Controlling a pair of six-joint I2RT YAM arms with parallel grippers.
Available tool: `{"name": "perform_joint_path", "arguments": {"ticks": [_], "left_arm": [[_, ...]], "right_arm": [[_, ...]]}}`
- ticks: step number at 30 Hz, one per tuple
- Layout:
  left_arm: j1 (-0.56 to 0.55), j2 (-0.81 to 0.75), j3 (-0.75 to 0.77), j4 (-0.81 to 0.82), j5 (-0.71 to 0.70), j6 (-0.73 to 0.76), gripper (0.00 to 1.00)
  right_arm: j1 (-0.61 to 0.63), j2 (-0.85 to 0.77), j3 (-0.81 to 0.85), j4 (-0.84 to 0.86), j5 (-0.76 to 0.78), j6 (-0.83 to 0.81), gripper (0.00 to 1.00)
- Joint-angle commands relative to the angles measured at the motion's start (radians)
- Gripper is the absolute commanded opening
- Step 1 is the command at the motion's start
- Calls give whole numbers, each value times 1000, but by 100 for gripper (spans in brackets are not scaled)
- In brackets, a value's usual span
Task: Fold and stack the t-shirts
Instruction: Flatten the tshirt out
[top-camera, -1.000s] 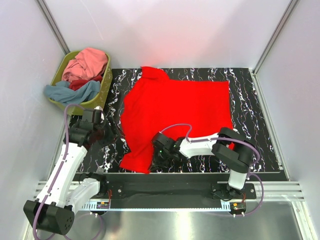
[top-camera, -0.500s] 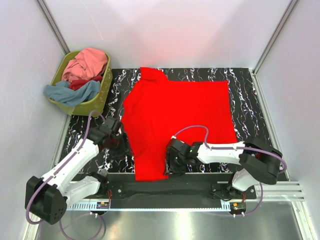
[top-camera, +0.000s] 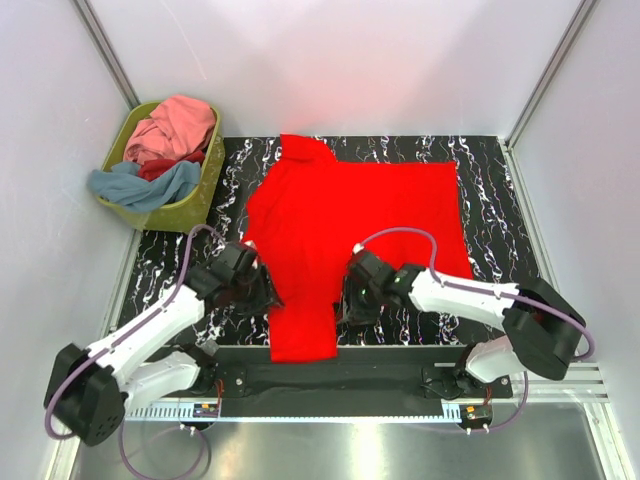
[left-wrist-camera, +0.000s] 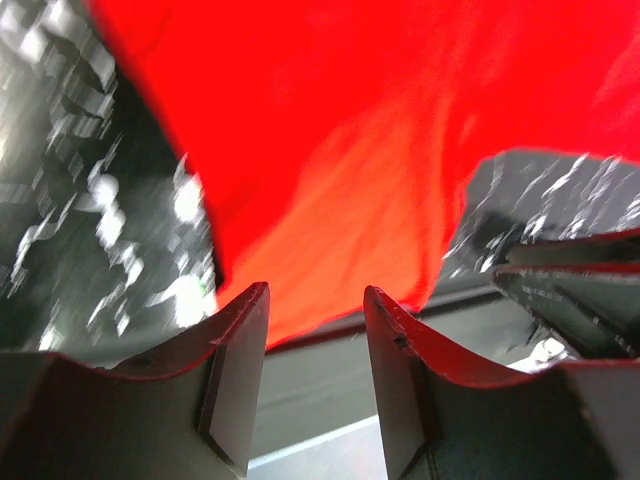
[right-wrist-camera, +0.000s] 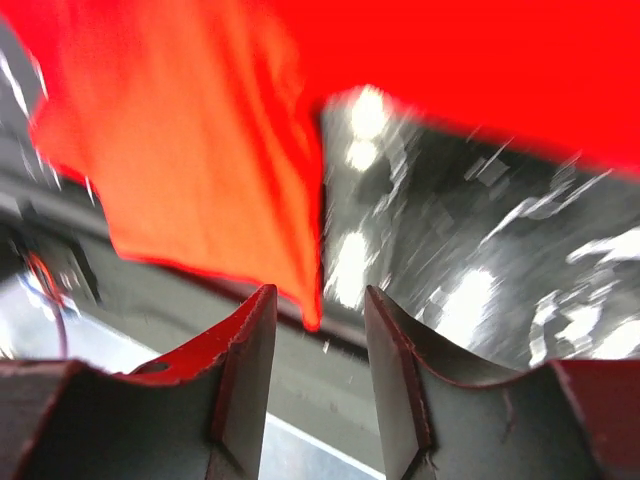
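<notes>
A bright red t-shirt lies spread on the black marbled table. A narrow part of it reaches over the near edge. My left gripper is at the left side of that narrow part, open and empty. My right gripper is at its right side, open and empty. In the left wrist view the open gripper points at the red cloth. In the right wrist view the open gripper sits just behind a cloth corner. Pink, grey-blue and red shirts lie in the basket.
The olive-green basket stands at the back left, off the table's corner. White walls close in the left, back and right. A black base bar and metal rail run along the near edge, under the hanging cloth.
The shirt's near corner was drawn toward the near edge and let go. My right gripper has since moved a little away from that edge, and the left arm has swung right to the shirt.
</notes>
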Motion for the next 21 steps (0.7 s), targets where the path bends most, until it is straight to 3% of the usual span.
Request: {"name": "perform_joint_path", "arguments": {"ticks": [1,7,14,21], "left_arm": [[5,87,31,187,-7,-13,47],[100,381,121,231,-12,77,45],[226,687,310,234,-3,223,45],[272,858,557,138,-18,312,44]], "right_arm": [[-93,22,75,-8,-19,-75,47],[-212,19,135,-83,-51,-169,47],[-325,-79,95,-169,-55,-207,48],[-365,-160,87,-238,-47,-225,49]]}}
